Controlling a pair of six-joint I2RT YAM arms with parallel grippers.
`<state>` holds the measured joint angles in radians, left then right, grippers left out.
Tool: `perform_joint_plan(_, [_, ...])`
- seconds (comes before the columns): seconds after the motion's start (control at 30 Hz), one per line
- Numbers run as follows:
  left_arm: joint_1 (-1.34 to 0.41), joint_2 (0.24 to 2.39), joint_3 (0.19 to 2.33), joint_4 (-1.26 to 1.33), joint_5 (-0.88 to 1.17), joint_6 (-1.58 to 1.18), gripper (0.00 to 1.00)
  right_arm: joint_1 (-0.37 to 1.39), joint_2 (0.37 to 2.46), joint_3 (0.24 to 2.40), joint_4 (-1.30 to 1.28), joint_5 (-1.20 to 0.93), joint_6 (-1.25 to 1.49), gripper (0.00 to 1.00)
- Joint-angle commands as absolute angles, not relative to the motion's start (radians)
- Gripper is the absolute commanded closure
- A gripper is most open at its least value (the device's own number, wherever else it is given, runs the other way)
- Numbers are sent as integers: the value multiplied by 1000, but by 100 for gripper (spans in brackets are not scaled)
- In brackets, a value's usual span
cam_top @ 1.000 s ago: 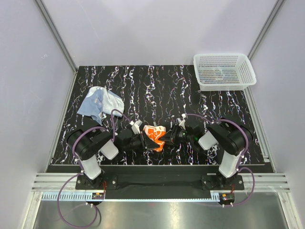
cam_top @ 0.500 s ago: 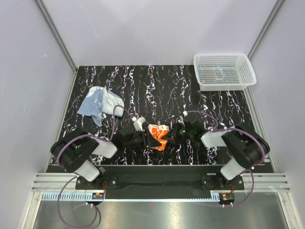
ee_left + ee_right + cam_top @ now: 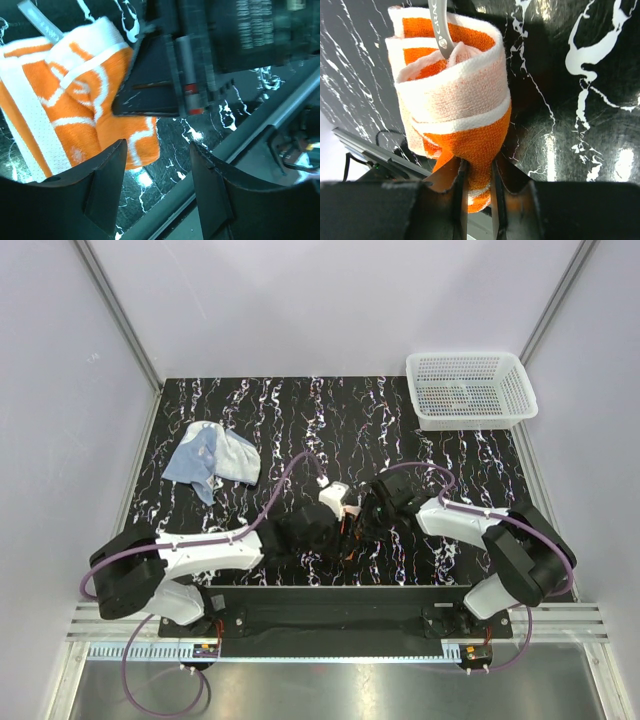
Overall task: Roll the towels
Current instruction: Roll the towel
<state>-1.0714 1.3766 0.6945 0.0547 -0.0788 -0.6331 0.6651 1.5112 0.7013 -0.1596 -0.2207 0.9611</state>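
Observation:
The orange towel (image 3: 455, 95) with white print is wound into a loose roll on the black marbled table. My right gripper (image 3: 477, 167) is shut on its lower orange end. In the top view only a sliver of this towel (image 3: 349, 533) shows between the two grippers. My left gripper (image 3: 157, 150) stands open just beside the towel (image 3: 75, 100), with only the table between its fingers. From above, the left gripper (image 3: 333, 523) and right gripper (image 3: 368, 520) meet near the table's front middle. The pale blue-grey towel (image 3: 212, 455) lies crumpled at the left, apart from both arms.
A white mesh basket (image 3: 470, 390) stands at the back right corner. The table's front edge and a metal rail (image 3: 250, 125) run close under the left gripper. The right gripper's dark body (image 3: 210, 55) sits right in front of the left wrist.
My left gripper has opened and let go of the orange towel while that arm stretched rightward. The right gripper stays shut on the towel and has shifted slightly right.

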Motion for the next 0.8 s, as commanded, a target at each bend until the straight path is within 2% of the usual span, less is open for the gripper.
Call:
perform_joint_plan(0.0, [-1137,1417,781,-75,-300,-575,43,687,1540,733,-276,-164,945,96])
perform_joint_plan(0.17, [-1215,1479,854,-146,-420,-565,43,695,1549,742,-291,-161,950,96])
perform_joint_plan(0.57, [-1284,1641,916,-172,-479,-580,44,695,1549,761,-307,-169,953,96])
perform_joint_plan(0.67, [-1289,1669,916,-169,-486,-591,47,695,1545,764,-310,-175,954,96])
perform_joint_plan(0.77, [-1289,1677,908,-164,-494,-601,60,693,1539,764,-314,-181,956,95])
